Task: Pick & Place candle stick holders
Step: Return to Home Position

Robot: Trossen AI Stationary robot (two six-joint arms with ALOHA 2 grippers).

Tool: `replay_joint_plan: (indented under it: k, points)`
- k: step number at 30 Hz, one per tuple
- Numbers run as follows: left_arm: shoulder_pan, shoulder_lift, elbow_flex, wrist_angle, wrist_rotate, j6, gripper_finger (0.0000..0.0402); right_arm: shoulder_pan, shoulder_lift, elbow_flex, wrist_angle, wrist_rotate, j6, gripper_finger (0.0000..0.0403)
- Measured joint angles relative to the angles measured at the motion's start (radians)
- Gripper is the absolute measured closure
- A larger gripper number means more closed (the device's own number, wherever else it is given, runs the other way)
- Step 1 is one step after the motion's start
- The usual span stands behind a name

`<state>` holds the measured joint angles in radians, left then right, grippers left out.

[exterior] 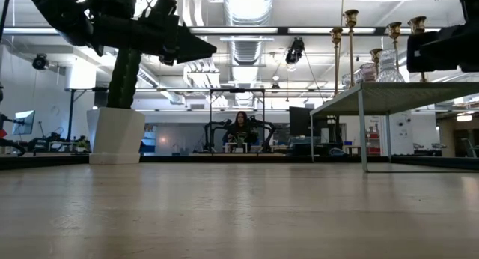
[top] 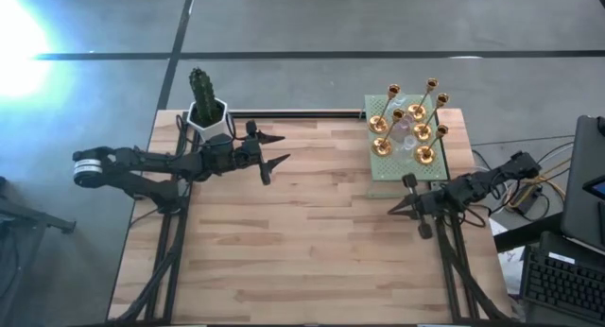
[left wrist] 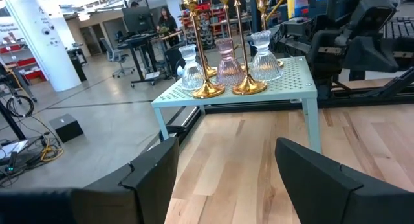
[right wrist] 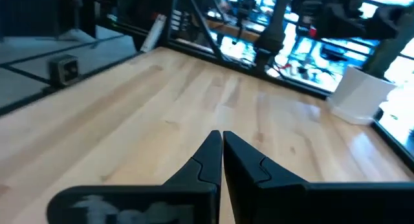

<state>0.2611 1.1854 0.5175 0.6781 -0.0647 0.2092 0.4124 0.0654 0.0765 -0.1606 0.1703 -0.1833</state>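
A: left gripper (top: pixel 281 148) state?

B: Released. Fingers spread wide, nothing between them. In the high view it sits at 11 o'clock of the table (top: pixel 312 261) centre, pointing toward 3. It is at 4 o'clock of the white pot (top: pixel 207 116) holding the cactus (top: pixel 200 83).

A: right gripper (right wrist: pixel 222 141)?

B: Clenched, tips pressed together, nothing in it. Only its own wrist view shows that clearly. From above it is just a dark wedge at the table's 3 o'clock, pointing toward 9, near the shelf's 6 o'clock edge.

A: Where are the candle stick holders?

B: All on the pale green perforated shelf (top: pixel 389 168), at the table's 2 o'clock. Nothing of the task lies on the bare wood. The gold holders (left wrist: pixel 249 87) stand in a cluster, round bases on the deck.

A: Glass ones?

B: Hard to read from above, lost among the gold bases. The left wrist view sorts them out: two clear glass holders (left wrist: pixel 264 56) with the pinkish glass holder (left wrist: pixel 228 63) between them. They stand upright, just beside the gold bases, and the gold stems run out of frame.

A: Anything extra from the low view?

B: It shows the shelf side-on, a raised deck on thin legs with the holders on top. Both arms hang above the tabletop, not touching it. A person (exterior: pixel 242 126) shows far back at 12 o'clock.
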Motion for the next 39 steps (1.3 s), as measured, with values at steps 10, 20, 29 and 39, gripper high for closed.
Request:
replay_joint_plan:
  k: [10, 20, 29, 39]
  points:
    - [0.000, 0.000, 0.000, -0.007, 0.000, 0.000, 0.0140, -0.018, 0.002, -0.015, 0.043, 0.016, -0.002, 0.0395]
    - [0.001, 0.000, 0.000, -0.006, 0.000, 0.000, 0.0140, -0.018, 0.003, -0.015, 0.042, 0.015, 0.050, 0.0394]
    - [0.001, 0.000, 0.000, -0.006, 0.000, 0.000, 0.0140, -0.018, 0.004, -0.015, 0.042, 0.015, 0.053, 0.0394]
    - [0.000, -0.009, 0.000, -0.019, 0.000, 0.000, 0.0140, -0.018, 0.004, -0.015, 0.041, 0.014, 0.052, 0.0394]
